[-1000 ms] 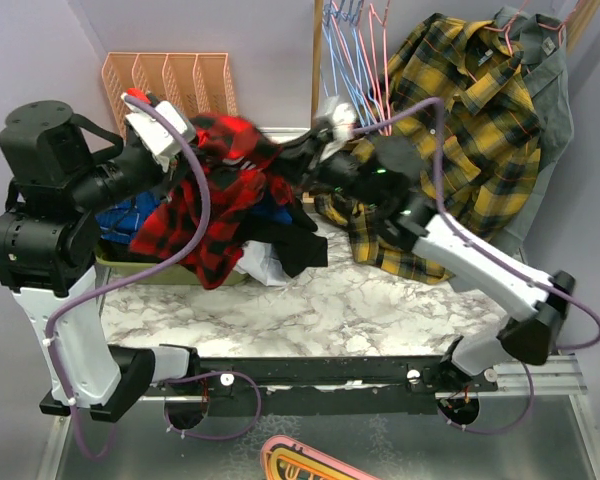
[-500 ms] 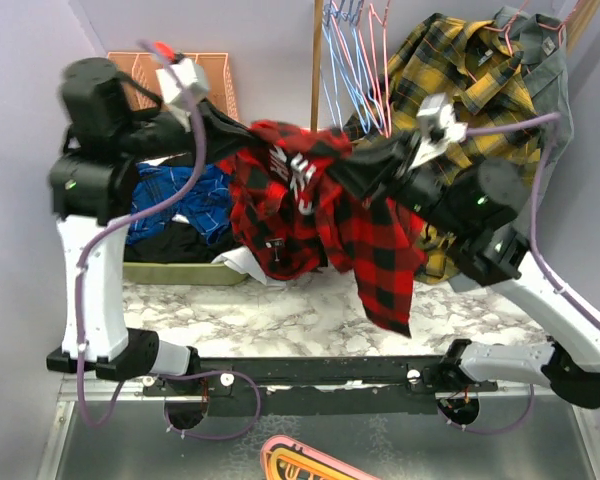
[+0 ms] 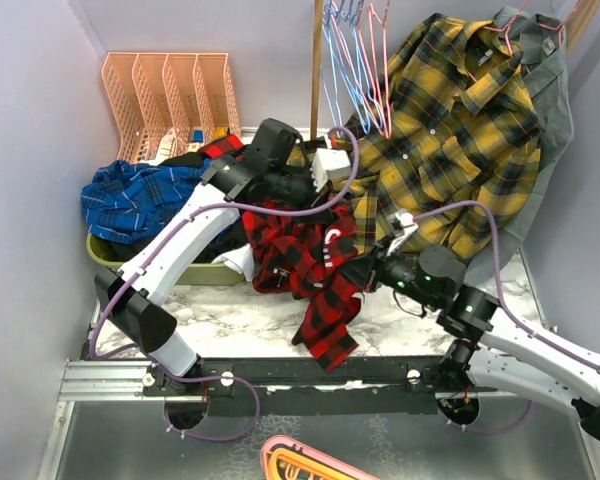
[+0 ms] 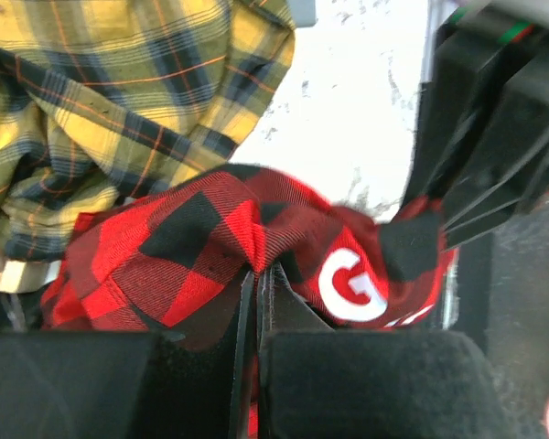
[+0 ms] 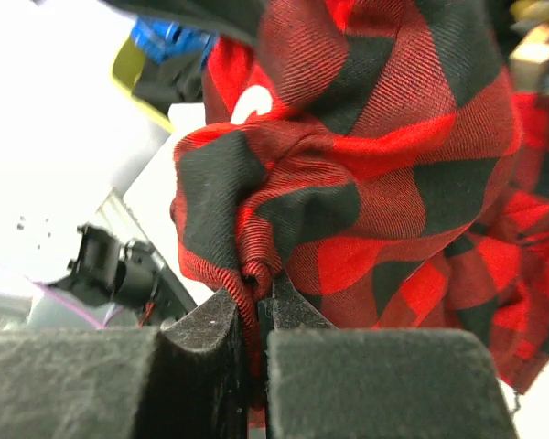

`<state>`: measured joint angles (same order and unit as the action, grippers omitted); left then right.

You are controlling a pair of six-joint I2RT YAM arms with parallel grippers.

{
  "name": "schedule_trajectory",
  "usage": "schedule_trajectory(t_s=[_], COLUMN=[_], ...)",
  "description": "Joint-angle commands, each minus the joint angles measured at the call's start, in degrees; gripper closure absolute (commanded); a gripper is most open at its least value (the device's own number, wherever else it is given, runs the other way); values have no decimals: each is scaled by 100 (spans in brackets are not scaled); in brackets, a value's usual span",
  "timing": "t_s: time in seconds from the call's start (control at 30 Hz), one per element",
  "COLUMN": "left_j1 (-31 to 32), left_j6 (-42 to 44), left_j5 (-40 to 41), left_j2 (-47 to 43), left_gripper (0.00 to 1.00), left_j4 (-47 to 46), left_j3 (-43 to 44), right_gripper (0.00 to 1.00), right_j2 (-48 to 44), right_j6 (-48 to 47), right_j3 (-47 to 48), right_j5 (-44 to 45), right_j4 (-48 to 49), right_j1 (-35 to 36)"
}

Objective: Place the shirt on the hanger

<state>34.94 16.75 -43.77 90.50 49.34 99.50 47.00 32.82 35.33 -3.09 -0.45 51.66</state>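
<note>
Red-and-black plaid of the shirt [image 3: 298, 262] sags over the marble table [image 3: 240, 312], pinched at its twelve o'clock edge by the clamped left gripper [image 4: 256, 274] and at three o'clock by the equally clenched right gripper [image 5: 256, 294], presumably to stretch it open for hanging.

Marble tabletop, boxed in by lavender walls.
A white, grey-veined tabletop [image 3: 250, 315] is seen closed in by plain lavender walls [image 3: 30, 120] at the back and both sides. A peach wire file rack [image 3: 170, 95] is stood against the back wall, a wooden pole [image 3: 318, 60] is set upright to its right, and a black rail [image 3: 310, 370] is run along the near edge. Everything is lit evenly.
</note>
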Motion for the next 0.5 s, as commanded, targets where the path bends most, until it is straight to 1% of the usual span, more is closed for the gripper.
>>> schedule_trajectory(t_s=[0.0,0.07,0.1,0.13,0.17,0.2,0.23,0.27,0.3,0.33,0.37,0.43,0.47], left_j1=[232,240,234,237,237,240,239,235,226,186,113,-106,-220], left_j6=[-115,-335,-350,-333,-370,-389,-340,-274,-159,-36,43,137,199], left_j5=[1600,2052,2114,2135,2125,2105,2094,2157,2276,2390,2423,2363,2332], left_j2=[319,526,614,633,791,831,845,825,737,552,348,-16,-183], left_gripper=[95,93,88,78,62,35,6,2,1,1,1,1,1], left_j4=[-370,-442,-419,-374,-342,-319,-224,-114,-15,16,35,88,189], left_j3=[214,344,406,444,454,461,519,620,688,716,711,682,665], right_gripper=[95,92,89,86,82,74,63,44,27,13,2,0,0], right_j2=[-957,-1363,-1517,-1621,-1714,-1752,-1759,-1733,-1693,-1627,-1571,-1417,-1330], right_j6=[114,295,442,524,535,526,526,615,740,807,766,528,188], right_j3=[-178,-286,-311,-331,-343,-338,-335,-312,-287,-263,-219,-77,0], right_j5=[1874,2726,3042,3397,3546,3587,3607,3647,3721,3766,3801,3817,3682], right_j4=[-363,-800,-1074,-1302,-1453,-1559,-1690,-1812,-1952,-2036,-2067,-2032,-1857], right_j1=[-7,-7,-7,-7,-7,-7,-7,-7,-7,-7,-7,-7,-7])
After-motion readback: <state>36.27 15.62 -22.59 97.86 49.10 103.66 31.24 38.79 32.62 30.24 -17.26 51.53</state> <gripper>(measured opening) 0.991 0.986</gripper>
